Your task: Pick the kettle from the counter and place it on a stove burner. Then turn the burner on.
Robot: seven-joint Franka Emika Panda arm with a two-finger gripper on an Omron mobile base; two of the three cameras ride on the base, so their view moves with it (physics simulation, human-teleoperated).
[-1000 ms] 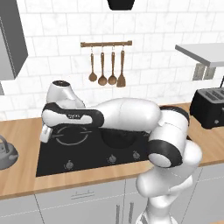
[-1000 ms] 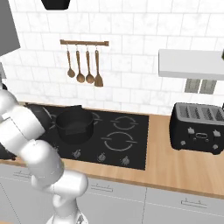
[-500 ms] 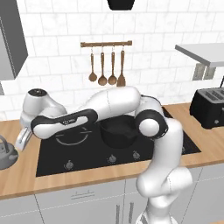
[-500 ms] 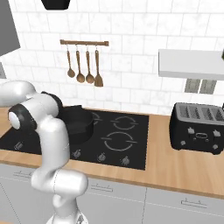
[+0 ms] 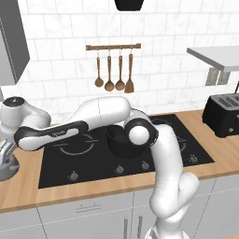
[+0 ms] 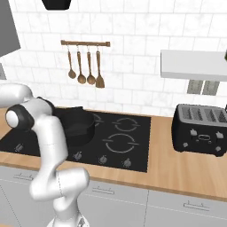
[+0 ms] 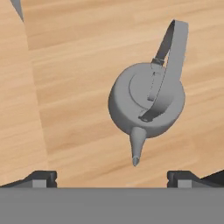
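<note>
I hold my gripper point(image 7: 111, 175) wide open with nothing in it, right above the kettle point(image 7: 146, 100) sitting on the counter point(image 7: 78, 52), whose handle runs away from me and whose spout points back between my fingertips.

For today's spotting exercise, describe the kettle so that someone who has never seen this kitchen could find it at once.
Start at the black glass stove set in the wooden counter. The kettle sits on the wood left of it. It is small, squat, silver-grey, with an arched handle and short spout, unlike the black pot on the stove.
</note>
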